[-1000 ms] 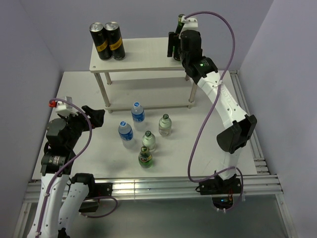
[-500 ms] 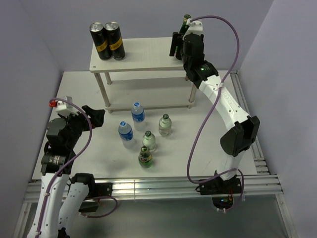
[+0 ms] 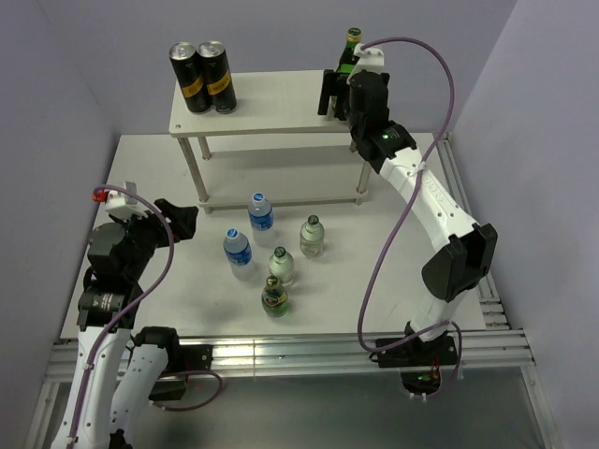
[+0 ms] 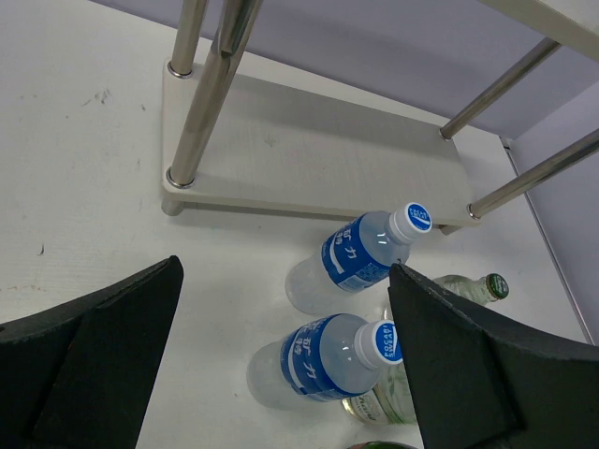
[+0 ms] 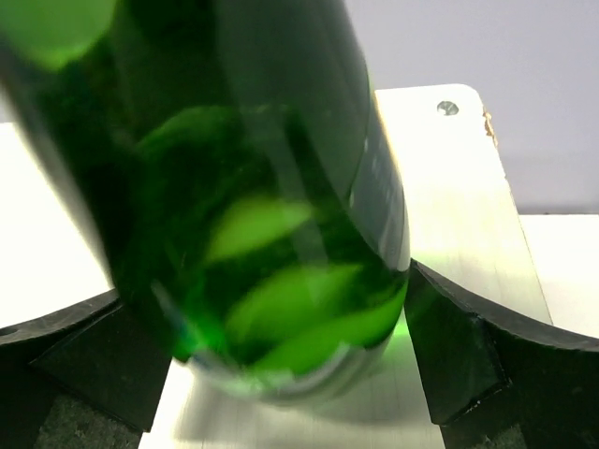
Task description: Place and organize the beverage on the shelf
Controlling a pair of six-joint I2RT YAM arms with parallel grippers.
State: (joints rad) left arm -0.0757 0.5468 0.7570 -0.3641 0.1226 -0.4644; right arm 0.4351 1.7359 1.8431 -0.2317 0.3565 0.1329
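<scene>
The cream-white shelf (image 3: 271,101) stands at the back of the table. My right gripper (image 3: 339,89) is open around a dark green glass bottle (image 3: 352,47), which stands upright at the right end of the top board. In the right wrist view the bottle (image 5: 253,215) fills the space between my black fingers (image 5: 487,365), its base on the board (image 5: 459,196). My left gripper (image 3: 182,220) is open and empty, raised at the table's left. In the left wrist view it (image 4: 285,309) faces two blue-label water bottles (image 4: 360,248) (image 4: 323,360).
Two black cans (image 3: 204,77) stand at the top board's left end. On the table before the shelf stand two water bottles (image 3: 261,213) (image 3: 238,248), two clear glass bottles (image 3: 313,234) (image 3: 282,265) and a green bottle (image 3: 274,297). The lower board (image 4: 309,154) is bare.
My right arm has opened its gripper wider around the green bottle at the right end of the top board. The left arm has not moved.
</scene>
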